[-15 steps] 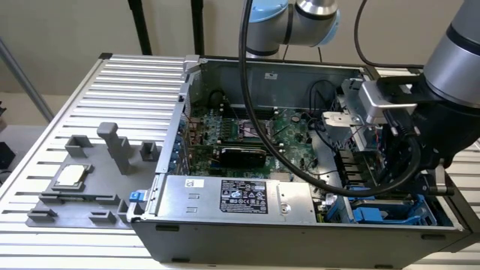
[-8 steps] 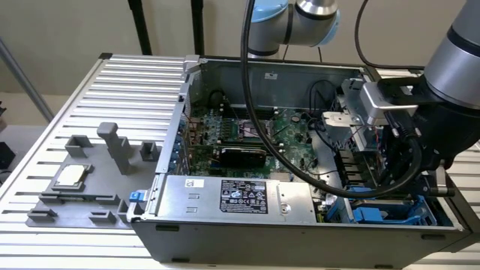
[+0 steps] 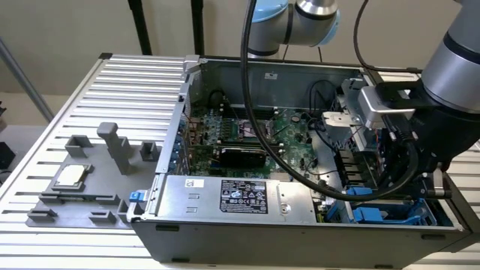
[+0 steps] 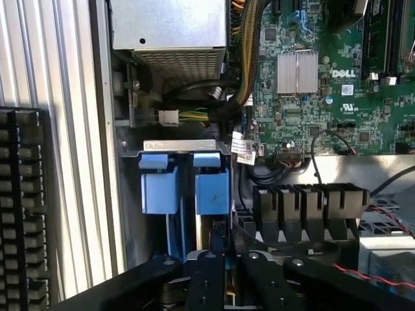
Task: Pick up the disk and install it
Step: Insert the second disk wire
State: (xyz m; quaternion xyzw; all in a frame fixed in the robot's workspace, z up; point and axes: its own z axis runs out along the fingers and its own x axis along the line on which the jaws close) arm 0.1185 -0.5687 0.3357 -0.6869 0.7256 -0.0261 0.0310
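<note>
Where the gripper (image 4: 217,256) reaches into the computer case (image 3: 300,239), the wrist view shows its black body just short of two blue plastic rail ends standing side by side in the drive bay. Whether the gripper is closed on anything cannot be told. The disk (image 4: 212,191) is the blue-railed unit in line with the gripper. It stands on edge in the bay, and its thin silver edge faces the camera. Its long axis appears to run from the gripper toward the power supply (image 4: 168,26). A second blue rail end (image 4: 159,188) sits just beside it, on the side nearer the case wall. A black ribbed duct (image 4: 305,207) flanks the bay on the other side, touching or nearly touching the gripper body. Beyond the bay come a bundle of yellow and black wires (image 4: 243,58), the green motherboard (image 4: 324,110) and a small finned heatsink (image 4: 297,70). A black keyboard (image 4: 23,207) lies outside the case on the slatted table (image 4: 65,97).

In the exterior view the arm (image 3: 450,84) descends into the case's near corner at the exterior view's right, over the blue bay (image 3: 375,215). Thick black cables (image 3: 285,157) loop across the motherboard (image 3: 248,135). The power supply (image 3: 232,194), with its black label, lies along the near wall. Well apart, at the exterior view's left, a grey fixture (image 3: 75,197) on the table (image 3: 135,84) carries a small silver chip (image 3: 71,175).
</note>
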